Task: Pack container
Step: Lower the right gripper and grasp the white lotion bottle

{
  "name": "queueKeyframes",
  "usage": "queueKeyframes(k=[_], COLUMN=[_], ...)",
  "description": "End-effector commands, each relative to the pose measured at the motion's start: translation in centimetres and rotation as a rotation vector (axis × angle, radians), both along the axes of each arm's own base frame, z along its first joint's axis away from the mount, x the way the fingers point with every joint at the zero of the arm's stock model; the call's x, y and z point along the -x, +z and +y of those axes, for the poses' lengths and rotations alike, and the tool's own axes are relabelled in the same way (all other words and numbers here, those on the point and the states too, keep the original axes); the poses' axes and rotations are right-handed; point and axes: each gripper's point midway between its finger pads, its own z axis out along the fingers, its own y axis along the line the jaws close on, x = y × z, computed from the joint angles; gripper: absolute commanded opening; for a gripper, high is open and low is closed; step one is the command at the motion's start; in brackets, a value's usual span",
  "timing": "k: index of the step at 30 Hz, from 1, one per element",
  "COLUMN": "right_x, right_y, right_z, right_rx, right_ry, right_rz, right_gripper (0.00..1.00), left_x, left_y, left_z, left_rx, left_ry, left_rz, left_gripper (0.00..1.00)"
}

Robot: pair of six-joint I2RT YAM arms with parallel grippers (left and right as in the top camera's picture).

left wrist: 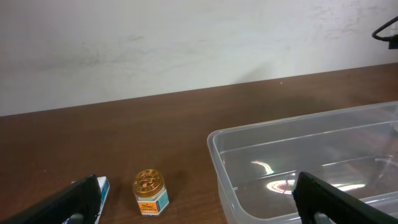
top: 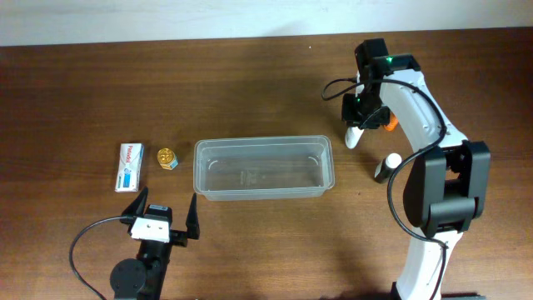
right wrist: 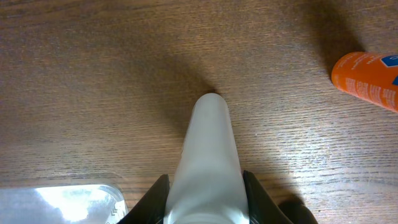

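The clear plastic container [top: 263,167] sits empty at the table's middle; its corner shows in the right wrist view [right wrist: 68,202] and its left end in the left wrist view [left wrist: 298,155]. My right gripper [top: 360,125] is shut on a white bottle [right wrist: 208,162], still standing on the wood just right of the container. An orange tube [right wrist: 367,79] lies beside it. My left gripper [top: 163,218] is open and empty at the front left, facing a small gold-lidded jar [left wrist: 150,191] and a white-and-blue box [top: 129,166].
A small white-capped dark bottle [top: 386,167] lies on the table right of the container, next to the right arm. The jar [top: 168,157] stands between the box and the container's left end.
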Motion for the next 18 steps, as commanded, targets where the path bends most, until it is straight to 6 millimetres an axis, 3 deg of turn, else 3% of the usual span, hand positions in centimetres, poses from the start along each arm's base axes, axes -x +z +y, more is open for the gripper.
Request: queueKeyframes(k=[1, 7, 18], right_x=[0.3, 0.5, 2.5], right_y=[0.1, 4.0, 14.1], right_z=[0.3, 0.4, 1.8], right_rx=[-0.013, -0.021, -0.116], right_ry=[0.002, 0.003, 0.055], right_rz=[0.011, -0.025, -0.142], right_gripper=[0.21, 0.21, 0.21], left_x=[0.0, 0.0, 0.0], left_y=[-0.2, -0.2, -0.2], left_z=[0.1, 0.1, 0.1], left_rx=[-0.016, -0.016, -0.016], left_ry=[0.005, 0.005, 0.005], left_rz=[0.001, 0.001, 0.001], left_gripper=[0.99, 0.99, 0.99])
